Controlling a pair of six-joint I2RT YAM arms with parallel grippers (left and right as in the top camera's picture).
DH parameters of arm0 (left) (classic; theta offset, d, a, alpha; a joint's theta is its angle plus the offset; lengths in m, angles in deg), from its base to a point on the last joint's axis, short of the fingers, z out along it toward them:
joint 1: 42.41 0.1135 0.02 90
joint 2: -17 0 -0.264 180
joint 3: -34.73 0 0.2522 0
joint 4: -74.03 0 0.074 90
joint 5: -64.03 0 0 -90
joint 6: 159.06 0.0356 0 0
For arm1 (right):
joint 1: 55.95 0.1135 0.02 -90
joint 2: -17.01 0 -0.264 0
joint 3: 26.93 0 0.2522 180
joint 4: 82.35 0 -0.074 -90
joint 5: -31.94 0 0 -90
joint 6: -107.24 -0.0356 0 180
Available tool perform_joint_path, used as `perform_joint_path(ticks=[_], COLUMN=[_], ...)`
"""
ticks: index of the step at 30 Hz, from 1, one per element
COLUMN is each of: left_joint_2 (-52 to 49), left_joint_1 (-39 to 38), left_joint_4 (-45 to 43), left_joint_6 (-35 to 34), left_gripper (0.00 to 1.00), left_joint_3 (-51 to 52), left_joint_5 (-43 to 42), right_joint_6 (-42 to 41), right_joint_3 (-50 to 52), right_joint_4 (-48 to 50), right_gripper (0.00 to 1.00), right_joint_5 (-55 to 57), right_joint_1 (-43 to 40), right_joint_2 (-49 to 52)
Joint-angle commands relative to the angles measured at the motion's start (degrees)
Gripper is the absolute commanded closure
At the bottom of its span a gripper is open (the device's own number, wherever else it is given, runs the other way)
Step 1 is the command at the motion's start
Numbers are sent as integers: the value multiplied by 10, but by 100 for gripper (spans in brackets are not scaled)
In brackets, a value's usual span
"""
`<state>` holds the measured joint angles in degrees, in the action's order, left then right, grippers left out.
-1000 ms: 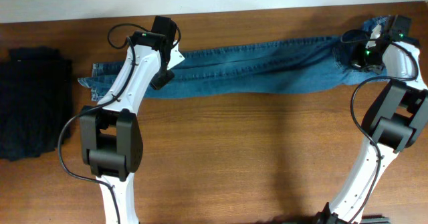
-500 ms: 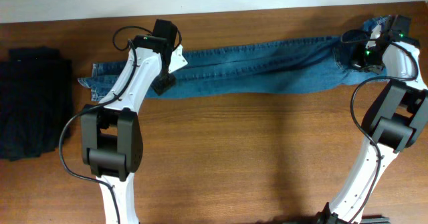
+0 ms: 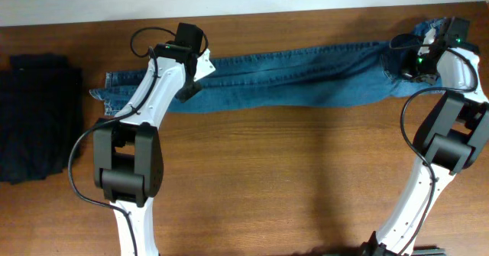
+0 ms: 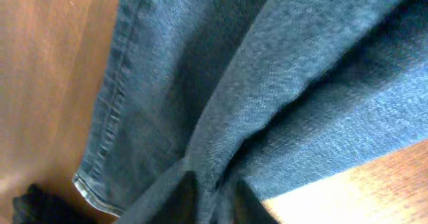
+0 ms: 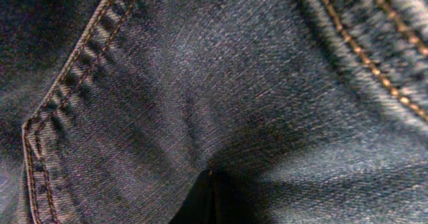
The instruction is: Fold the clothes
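Note:
The clothes, a pair of blue jeans (image 3: 290, 76), lie stretched along the back of the table, leg hems to the left and waist to the right. My left gripper (image 3: 186, 90) sits at the near edge of the legs. In the left wrist view its gripper (image 4: 214, 200) is still closing, with a raised fold of denim (image 4: 287, 83) between the dark fingers. My right gripper (image 3: 412, 66) is at the waist end. In the right wrist view that gripper (image 5: 211, 200) is shut on the denim (image 5: 200, 83) beside an orange-stitched pocket seam.
A black folded garment pile (image 3: 38, 118) lies at the far left of the wooden table (image 3: 290, 179). The table's back edge meets a white wall just behind the jeans. A leg hem (image 4: 87, 190) shows near the left fingers.
The left gripper has come down slightly and partly closed at the near edge of the jeans' legs. The right arm and the waist end have not moved.

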<state>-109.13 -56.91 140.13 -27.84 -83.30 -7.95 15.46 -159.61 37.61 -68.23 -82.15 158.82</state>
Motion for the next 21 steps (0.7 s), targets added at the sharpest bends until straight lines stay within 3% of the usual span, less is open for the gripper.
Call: perform_joint_path(ticks=[1, 14, 18, 19, 20, 21], left_joint_2=[-5, -5, -5, -5, -5, -5], left_joint_1=[0, 37, 50, 53, 57, 59], left_joint_4=[-14, -113, -132, -137, -143, -148], left_joint_6=[5, -22, -24, -25, -38, -56], left_gripper=[93, 99, 91, 87, 67, 40], left_joint_3=[2, 2, 2, 2, 2, 2], left_joint_5=[4, 1, -24, -34, -38, -37], right_joint_6=[-6, -6, -5, -5, -5, -5], right_joint_3=[6, 6, 6, 6, 6, 6], right_joint_4=[0, 1, 1, 0, 0, 0], right_gripper=[96, 96, 96, 96, 96, 96], right_joint_5=[3, 3, 3, 3, 3, 3], right_joint_1=[4, 4, 4, 4, 4, 4], right_joint_2=[23, 23, 23, 23, 23, 23])
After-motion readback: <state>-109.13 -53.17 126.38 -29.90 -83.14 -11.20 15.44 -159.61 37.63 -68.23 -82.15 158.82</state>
